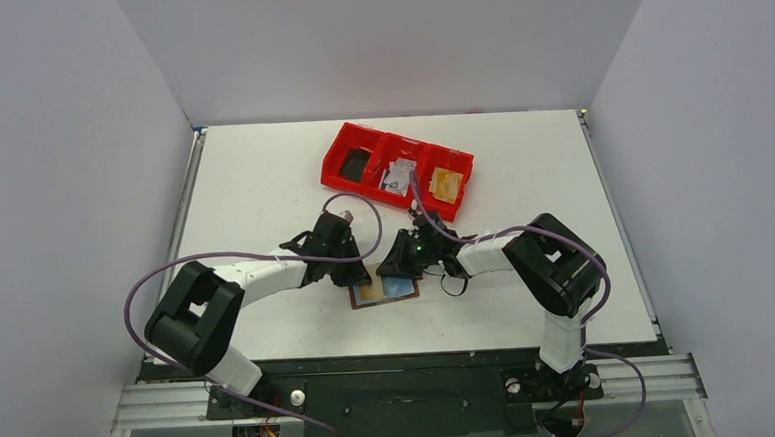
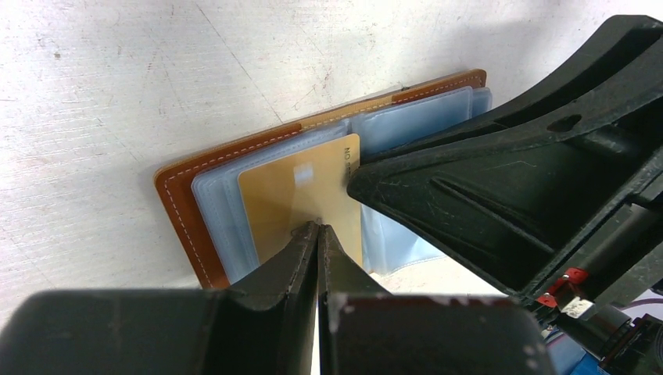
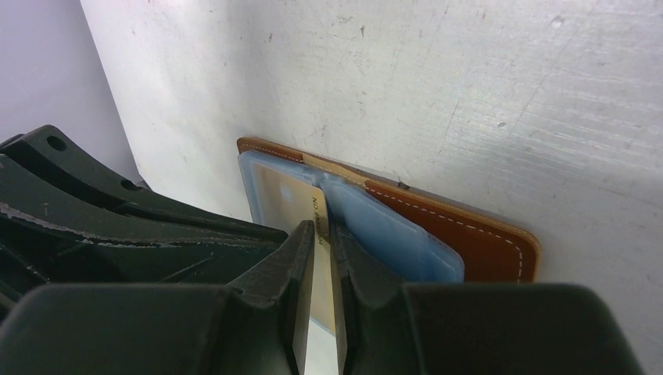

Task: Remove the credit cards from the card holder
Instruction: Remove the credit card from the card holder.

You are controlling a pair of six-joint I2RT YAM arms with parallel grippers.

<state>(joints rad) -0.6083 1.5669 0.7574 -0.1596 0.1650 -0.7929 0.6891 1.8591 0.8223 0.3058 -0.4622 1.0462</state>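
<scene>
Both halves of the card holder [image 1: 382, 292] are lying open and flat on the scuffed white table [image 1: 262, 185], by the middle of its near edge. Brown leather with pale stitching is framing clear, bluish plastic sleeves [image 2: 406, 129]. The left gripper [image 2: 318, 231] is clenched tight, its black tips pressing down on the smooth, glossy gold card [image 2: 297, 191]. The right gripper [image 3: 320, 234] is closing on that thin card's edge with its narrow fingers. A red plastic tray [image 1: 364, 132] with three compartments is sitting toward the far edge.
</scene>
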